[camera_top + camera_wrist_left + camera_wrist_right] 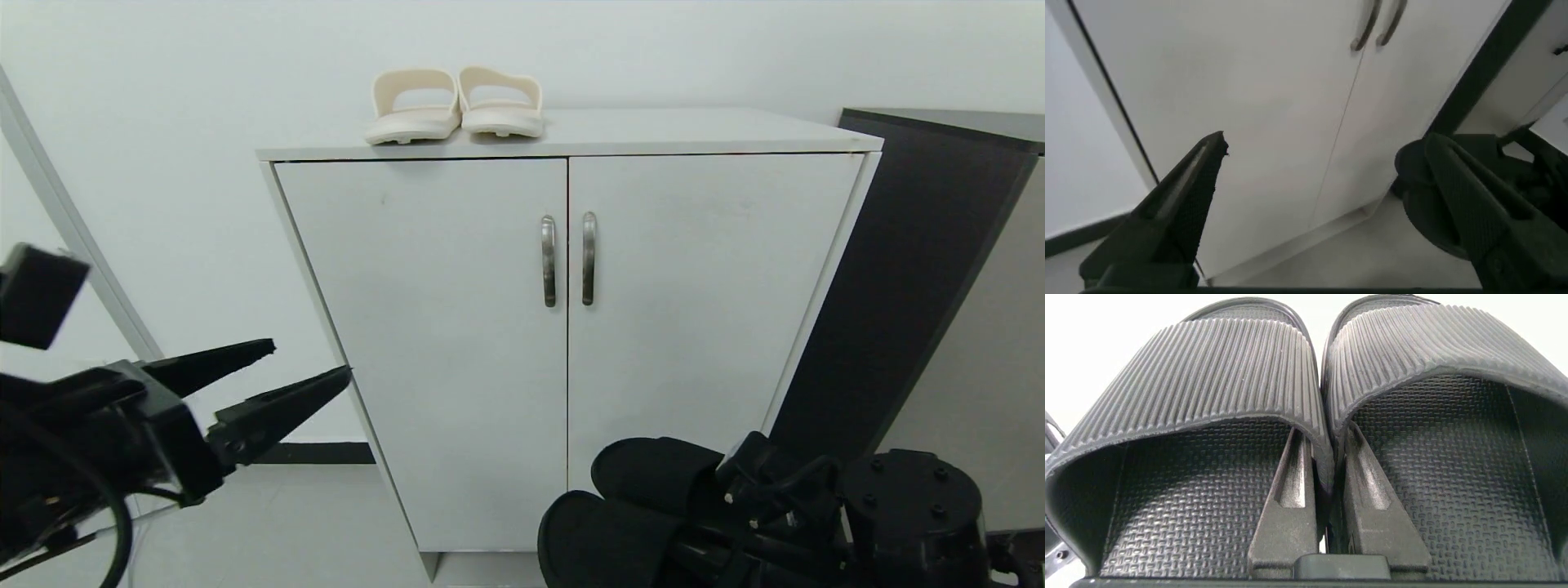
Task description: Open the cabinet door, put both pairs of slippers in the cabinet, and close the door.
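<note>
nearest and low on the robot's right: the pair of black slippers [645, 478], side by side with openings toward the robot, in front of the foot of the right door. the right gripper [1325, 469] carries them. one finger sits inside each slipper, and the two inner side walls are pinched together between them. jaws narrow, clamped on those walls. ribbed straps arch over the fingers [1290, 498], and textured footbeds lie on either side.

on the robot's left, higher up: the left gripper [310, 359] holds nothing. its two black tapered fingers are spread well apart, tips pointing toward the lower left corner of the cabinet. it is near the cabinet's left side panel; i cannot tell whether the nearer tip touches it. grey floor [310, 523] lies beneath, and a black skirting strip [318, 452] runs along the wall base behind it.

next back: the white two-door cabinet [441, 343]. both doors are shut and flush, with a thin seam down the middle. two upright metal bar handles flank the seam, the left handle [549, 261] and the right handle [589, 258], close together but apart.

on the cabinet top, toward its left part and at the front edge: the pair of cream slippers [454, 104], side by side and touching, toes facing the robot.

just beside the cabinet on the right: a dark cabinet [906, 278] of roughly equal height.

farthest: the plain pale wall [163, 122].
</note>
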You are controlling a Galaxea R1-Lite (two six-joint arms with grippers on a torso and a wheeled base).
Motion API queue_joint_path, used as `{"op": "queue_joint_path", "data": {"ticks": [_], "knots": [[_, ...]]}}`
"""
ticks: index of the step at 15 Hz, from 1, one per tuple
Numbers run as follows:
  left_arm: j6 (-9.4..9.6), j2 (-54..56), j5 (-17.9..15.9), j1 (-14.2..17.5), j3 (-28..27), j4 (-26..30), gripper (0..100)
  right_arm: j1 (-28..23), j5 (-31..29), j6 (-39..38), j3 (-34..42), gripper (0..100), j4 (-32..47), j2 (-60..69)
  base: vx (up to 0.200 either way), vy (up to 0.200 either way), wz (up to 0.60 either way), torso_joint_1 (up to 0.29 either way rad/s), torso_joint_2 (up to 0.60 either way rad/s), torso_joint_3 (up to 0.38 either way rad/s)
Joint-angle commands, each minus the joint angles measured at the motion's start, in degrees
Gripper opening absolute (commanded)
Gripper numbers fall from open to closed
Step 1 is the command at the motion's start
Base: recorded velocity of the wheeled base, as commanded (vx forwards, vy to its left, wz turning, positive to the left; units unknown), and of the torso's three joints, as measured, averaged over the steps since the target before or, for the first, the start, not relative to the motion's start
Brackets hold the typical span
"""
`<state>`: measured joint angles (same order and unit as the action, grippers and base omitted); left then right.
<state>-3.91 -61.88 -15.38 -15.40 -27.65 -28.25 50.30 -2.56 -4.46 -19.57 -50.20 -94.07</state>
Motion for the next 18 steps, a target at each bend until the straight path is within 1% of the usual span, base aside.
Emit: {"op": "queue_joint_path", "data": {"ticks": [1,3,5,8,10,11,12,13,14,15,16,17,18], "knots": [[-0.04,-5.53,3.34,-6.66,-3.82,-0.06,100,0.24,0.01,-0.02,-0.03,0,-0.07,-0.41,0.0,0.0,0.0,0.0,0.0,0.0],[-0.83,-9.58,5.89,-11.15,-7.42,-1.55,100,0.24,0.1,-0.02,-0.03,0,-0.07,-0.41,0.0,0.0,0.0,0.0,0.0,0.0],[-0.92,-13.53,7.03,-13.96,-11.38,-2.87,100,0.15,-0.16,-0.02,-0.03,0,-0.95,-0.41,0.0,0.0,0.0,0.0,0.0,0.0],[-1.27,-18.72,5.98,-19.14,-17.18,-3.48,100,0.06,-0.16,-0.11,0.05,0,-1.48,-0.5,0.0,0.0,0.0,0.0,0.0,0.0],[-1.27,-22.76,4.75,-21.87,-21.31,-3.48,100,0.06,-0.08,-0.02,0.05,0,-1.48,-0.5,0.0,0.0,0.0,0.0,0.0,0.0],[-1.27,-25.48,4.05,-22.57,-24.03,-3.48,100,0.15,0.01,-0.02,0.05,0,-1.48,-0.67,0.0,0.0,0.0,0.0,0.0,0.0],[-1.27,-26.98,3.87,-22.66,-25.44,-3.48,100,0.06,-0.08,-0.02,0.05,0,-1.48,-0.93,0.0,0.0,0.0,0.0,0.0,0.0],[-1.27,-29.97,2.46,-23.45,-28.78,-3.48,100,0.15,-0.08,-0.11,0.14,0,-1.48,-1.11,0.0,0.0,0.0,0.0,0.0,0.0],[-1.36,-31.64,0.27,-23.45,-30.89,-3.4,100,0.15,0.1,-0.11,0.32,0,-1.48,-1.29,0.0,0.0,0.0,0.0,0.0,0.0],[-2.85,-32.87,-3.86,-23.45,-32.91,-3.31,100,0.15,0.19,-0.02,0.32,0,-1.48,-1.37,0.0,0.0,0.0,0.0,0.0,0.0],[-6.81,-33.66,-8.7,-23.36,-35.19,-3.04,100,0.15,0.19,-0.11,0.23,0,-1.57,-1.81,0.0,0.0,0.0,0.0,0.0,0.0],[-9.01,-34.36,-11.86,-23.19,-36.51,-2.96,100,0.15,0.19,-0.11,0.32,0,-1.57,-2.17,0.0,0.0,0.0,0.0,0.0,0.0],[-9.53,-35.5,-13.8,-22.92,-37.65,-2.96,100,0.15,0.36,-0.11,0.41,0,-1.65,-2.25,0.0,0.0,0.0,0.0,0.0,0.0]]}}
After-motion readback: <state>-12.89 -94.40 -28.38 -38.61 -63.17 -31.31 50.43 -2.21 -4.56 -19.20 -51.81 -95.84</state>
